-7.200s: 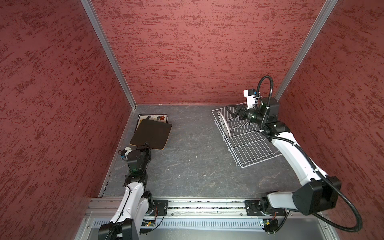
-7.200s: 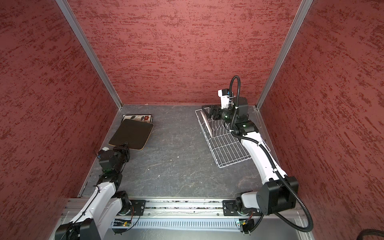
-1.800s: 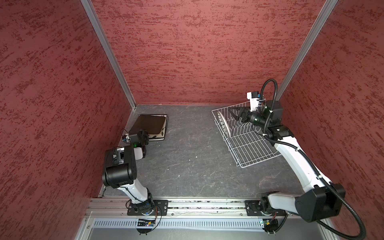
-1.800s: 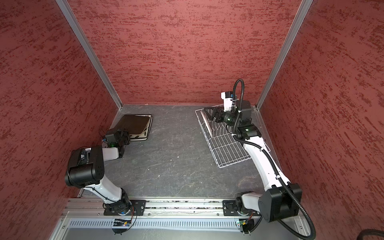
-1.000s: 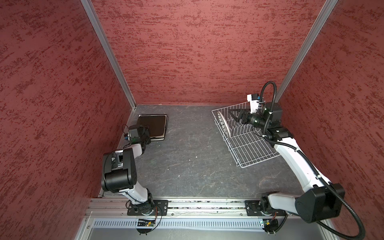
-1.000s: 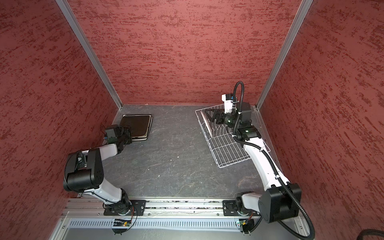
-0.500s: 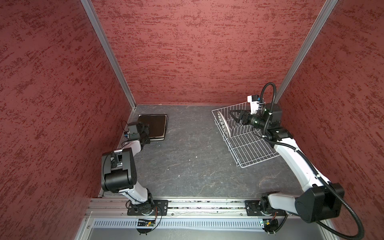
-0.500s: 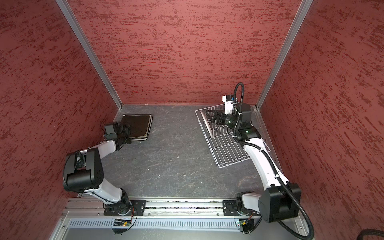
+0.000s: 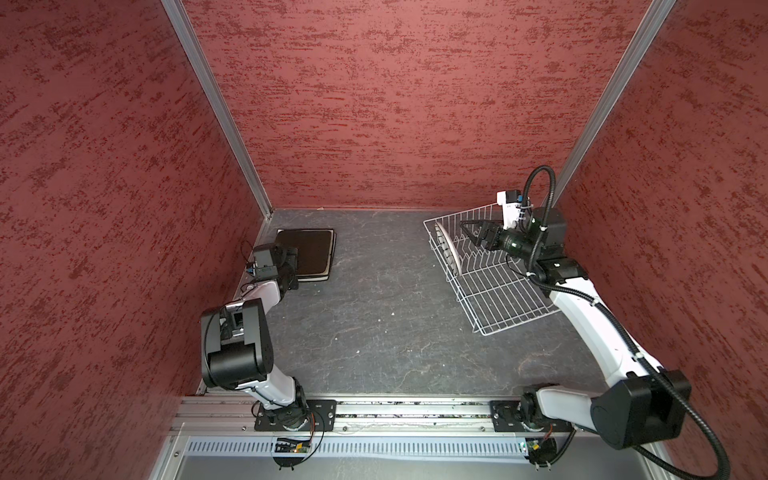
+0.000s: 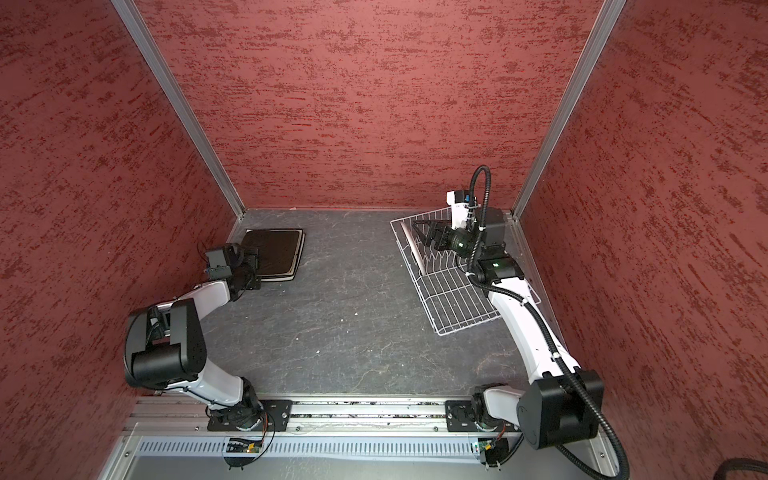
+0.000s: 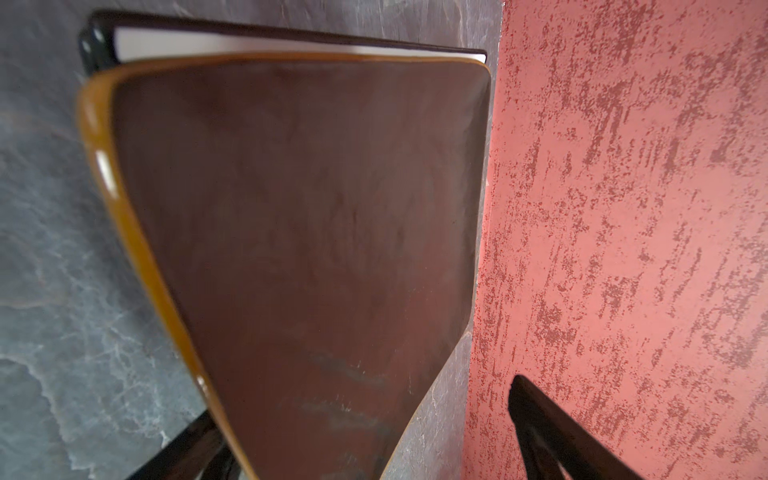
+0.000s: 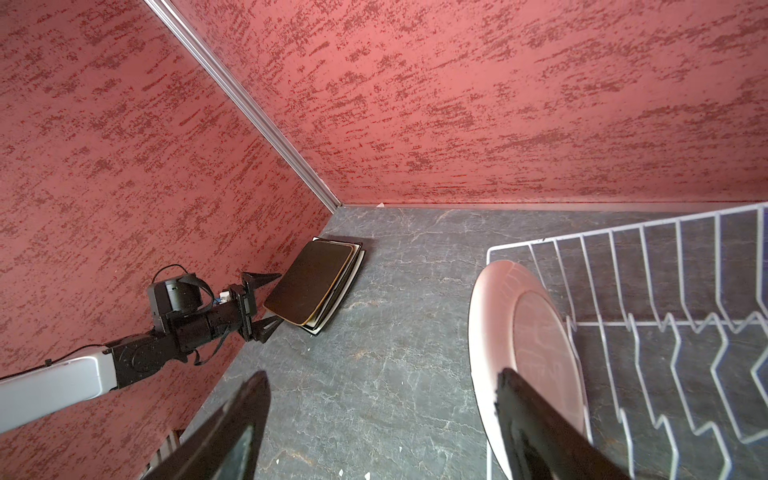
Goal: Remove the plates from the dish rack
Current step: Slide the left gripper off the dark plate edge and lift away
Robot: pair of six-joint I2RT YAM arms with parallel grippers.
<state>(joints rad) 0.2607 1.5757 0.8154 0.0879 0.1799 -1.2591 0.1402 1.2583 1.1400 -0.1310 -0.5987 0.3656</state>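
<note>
**One plate in the rack**

Square plates (image 9: 309, 249) are stacked in the far left corner of the surface (image 9: 374, 311), their near edge lying between the jaws of the wide-spread left hand (image 12: 277, 296). A round plate (image 9: 448, 245) is held upright in the dish rack (image 9: 498, 299), far right, just beside the wide-open right hand (image 9: 468, 233).

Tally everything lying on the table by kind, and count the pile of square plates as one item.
dish rack: 1
round plate, standing in the rack: 1
pile of square plates: 1
Total: 3
</note>
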